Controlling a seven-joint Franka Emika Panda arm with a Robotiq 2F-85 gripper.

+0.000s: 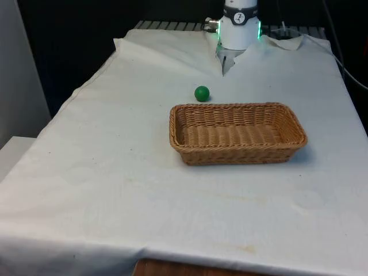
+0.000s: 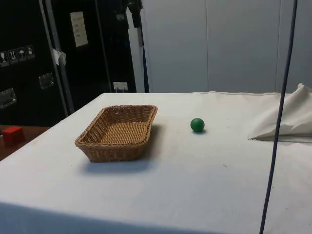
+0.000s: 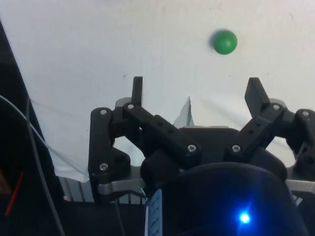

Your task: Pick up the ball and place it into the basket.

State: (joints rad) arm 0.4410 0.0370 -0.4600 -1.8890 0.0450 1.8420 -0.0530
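A small green ball (image 1: 202, 93) lies on the white cloth just behind the basket's far left corner in the front view; it also shows as the ball (image 2: 197, 125) in the side view and the ball (image 3: 225, 42) in the wrist view. The woven wicker basket (image 1: 287, 122) is rectangular and holds nothing; in the side view the basket (image 2: 93, 135) sits beside the ball with a gap between them. My gripper (image 3: 197, 89) hangs high above the cloth near the robot's base, open, with nothing between its fingers (image 3: 137, 90). The ball lies well beyond the fingertips.
The cloth is bunched into a raised fold (image 1: 227, 62) at the robot's base, seen as a fold (image 2: 285, 119) in the side view. A thin dark cable (image 2: 278, 126) hangs down in the side view. A red block (image 2: 13, 134) sits off the table.
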